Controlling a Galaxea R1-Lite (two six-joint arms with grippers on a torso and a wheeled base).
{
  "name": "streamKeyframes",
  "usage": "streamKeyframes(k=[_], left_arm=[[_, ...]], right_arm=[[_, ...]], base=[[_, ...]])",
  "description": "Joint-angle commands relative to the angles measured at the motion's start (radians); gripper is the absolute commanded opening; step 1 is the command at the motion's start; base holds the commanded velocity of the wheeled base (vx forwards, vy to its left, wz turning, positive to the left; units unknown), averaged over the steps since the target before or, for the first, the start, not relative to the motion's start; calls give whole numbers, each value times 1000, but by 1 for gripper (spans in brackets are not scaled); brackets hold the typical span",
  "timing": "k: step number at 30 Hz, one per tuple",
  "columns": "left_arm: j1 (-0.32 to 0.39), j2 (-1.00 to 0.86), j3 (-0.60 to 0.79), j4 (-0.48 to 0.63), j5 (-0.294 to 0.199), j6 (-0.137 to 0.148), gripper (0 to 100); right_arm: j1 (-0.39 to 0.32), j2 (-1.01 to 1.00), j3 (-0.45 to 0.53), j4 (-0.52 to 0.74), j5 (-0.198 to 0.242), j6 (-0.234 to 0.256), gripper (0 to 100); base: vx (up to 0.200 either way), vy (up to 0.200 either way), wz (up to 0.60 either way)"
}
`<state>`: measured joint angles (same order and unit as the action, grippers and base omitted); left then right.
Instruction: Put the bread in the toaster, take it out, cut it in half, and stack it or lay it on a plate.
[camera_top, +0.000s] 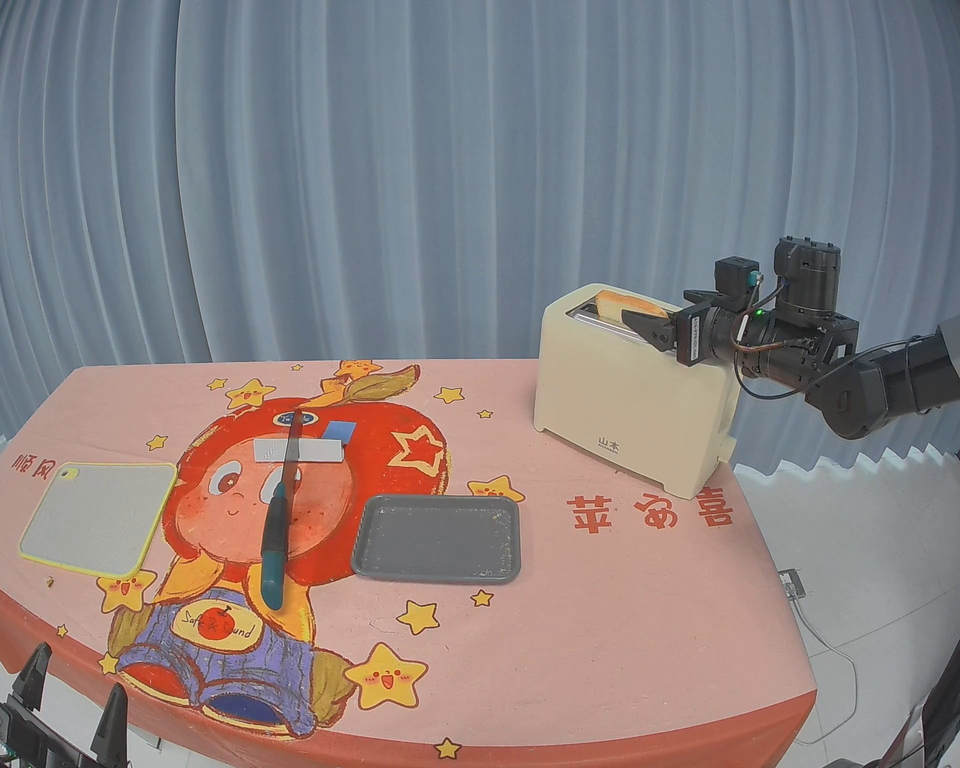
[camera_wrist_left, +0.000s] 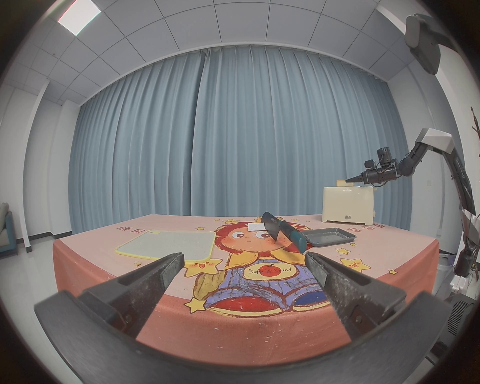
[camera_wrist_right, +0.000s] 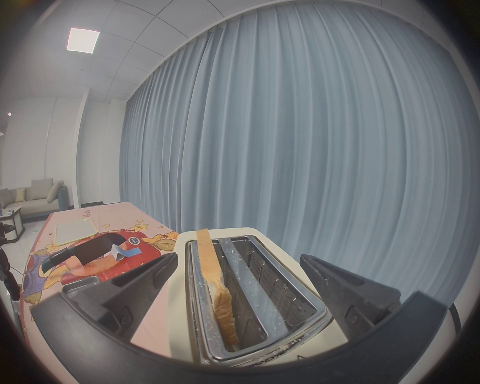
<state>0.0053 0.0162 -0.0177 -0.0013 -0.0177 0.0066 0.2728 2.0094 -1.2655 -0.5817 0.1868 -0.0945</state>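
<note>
One slice of bread (camera_wrist_right: 216, 282) stands in the toaster (camera_top: 625, 405), the right gripper (camera_top: 640, 322) poised above it, jaws spread. Lifting out, halving and plating apparently remain; knife (camera_top: 280, 505), cutting board (camera_top: 95, 515) and tray (camera_top: 437, 578) wait, left gripper (camera_wrist_left: 245, 262) also spread.

1. The table (camera_top: 620, 620) is covered with a pink cloth (camera_top: 560, 660) that has a big cartoon picture and yellow stars.
2. A pale cutting board (camera_top: 98, 517) with a yellow-green edge lies flat at the left side.
3. A knife (camera_top: 280, 510) lies near the middle, its teal handle to the near side, and its blade crosses a white strip (camera_top: 320, 450); a small blue piece (camera_top: 340, 431) is just beside the strip.
4. A grey tray (camera_top: 437, 538) lies right of the knife.
5. A cream toaster (camera_top: 630, 410) stands at the far right corner.
</note>
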Motion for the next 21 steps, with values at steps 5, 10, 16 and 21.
streamKeyframes(k=[5, 10, 16, 21], left_arm=[[1, -15, 18, 0, 1, 0, 100], [1, -15, 18, 0, 1, 1, 100], [1, -15, 18, 0, 1, 0, 100], [1, -15, 18, 0, 1, 0, 100]], right_arm=[[3, 9, 2, -1, -3, -1, 100], [5, 11, 3, -3, -3, -2, 0], [5, 3, 11, -1, -3, -1, 0], [6, 5, 14, -9, -3, -1, 0]], base=[[0, 0, 0], [0, 0, 0], [0, 0, 0], [0, 0, 0]])
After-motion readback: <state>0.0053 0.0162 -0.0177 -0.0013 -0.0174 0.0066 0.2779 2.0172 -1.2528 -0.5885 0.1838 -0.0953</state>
